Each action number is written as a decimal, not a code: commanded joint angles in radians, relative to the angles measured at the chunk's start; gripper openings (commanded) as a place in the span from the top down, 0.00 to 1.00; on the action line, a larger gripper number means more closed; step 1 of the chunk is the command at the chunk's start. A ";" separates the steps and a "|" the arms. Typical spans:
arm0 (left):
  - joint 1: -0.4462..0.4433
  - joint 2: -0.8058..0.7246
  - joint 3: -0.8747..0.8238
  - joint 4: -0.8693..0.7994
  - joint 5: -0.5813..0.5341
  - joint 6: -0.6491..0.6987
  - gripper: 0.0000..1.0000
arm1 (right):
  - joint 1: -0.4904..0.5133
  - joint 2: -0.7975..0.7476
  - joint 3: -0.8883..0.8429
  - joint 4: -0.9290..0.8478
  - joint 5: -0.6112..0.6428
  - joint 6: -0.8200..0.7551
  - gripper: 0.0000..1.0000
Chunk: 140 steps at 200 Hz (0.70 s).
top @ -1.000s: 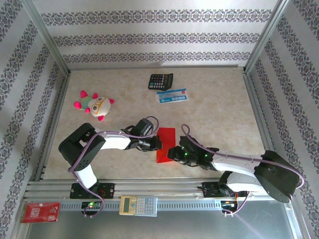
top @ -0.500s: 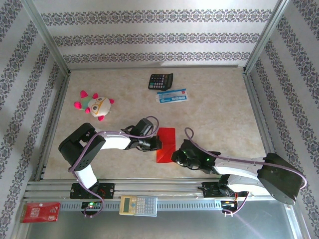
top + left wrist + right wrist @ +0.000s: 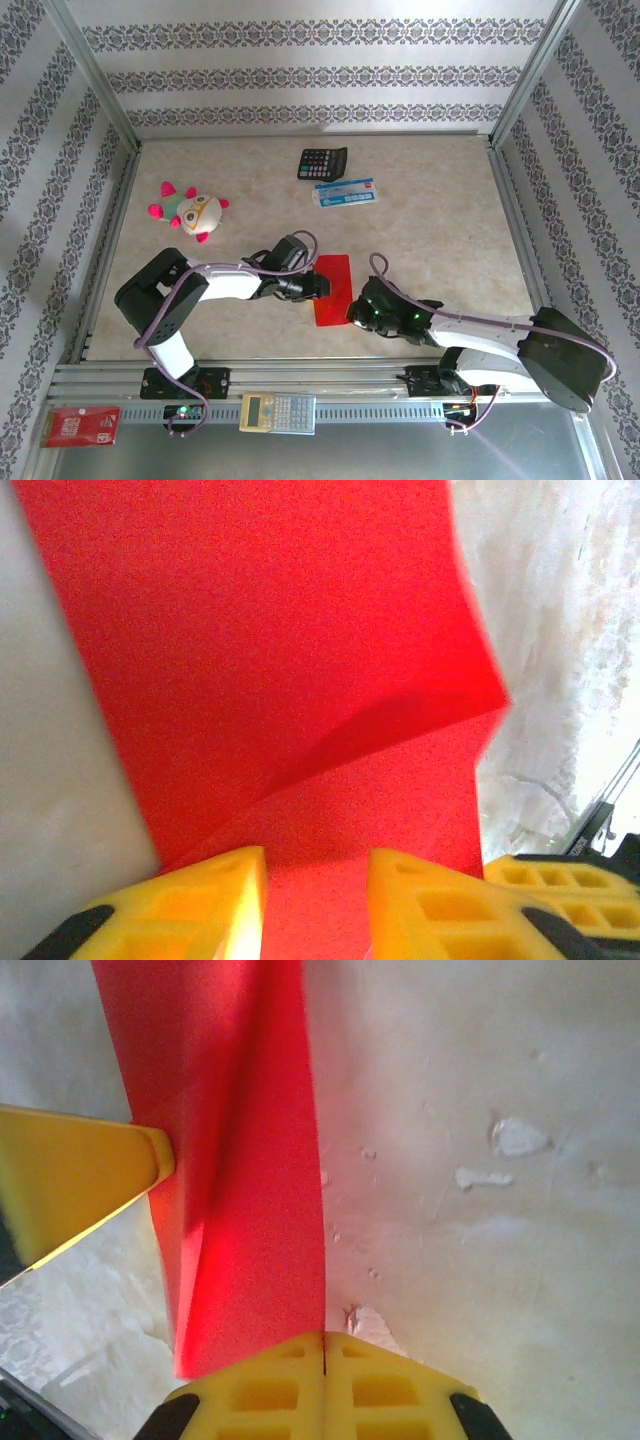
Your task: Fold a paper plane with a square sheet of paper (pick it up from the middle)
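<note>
The right gripper (image 3: 323, 1341) has closed on the near edge of the square sheet of paper (image 3: 338, 280) while the left gripper (image 3: 317, 868) at its left edge has parted its fingers, probably handing over the fold.

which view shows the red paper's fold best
Left wrist: the square sheet of paper is close and large, its lifted flap casting a diagonal shadow. Top external shows it small, from above, the fold hard to read. Right wrist shows a narrow strip running to the shut right gripper.
</note>
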<state>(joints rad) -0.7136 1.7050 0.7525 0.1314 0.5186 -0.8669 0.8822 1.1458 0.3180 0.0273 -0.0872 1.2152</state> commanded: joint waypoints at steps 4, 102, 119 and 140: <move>0.051 -0.081 0.027 -0.030 0.000 -0.043 0.60 | -0.076 -0.024 0.069 -0.174 -0.061 -0.152 1.00; 0.336 -0.427 -0.019 -0.286 -0.032 0.059 0.44 | -0.068 0.210 0.727 -1.037 0.236 -0.724 1.00; 0.358 -0.439 -0.043 -0.308 -0.046 0.057 0.45 | 0.026 0.334 0.799 -1.043 0.238 -0.711 1.00; 0.373 -0.439 -0.079 -0.310 -0.041 0.031 0.48 | 0.119 0.447 0.831 -0.959 0.189 -0.677 1.00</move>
<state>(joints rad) -0.3637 1.2743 0.7189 -0.0952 0.4931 -0.8413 0.9142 1.4868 1.1141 -0.8852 0.0792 0.5545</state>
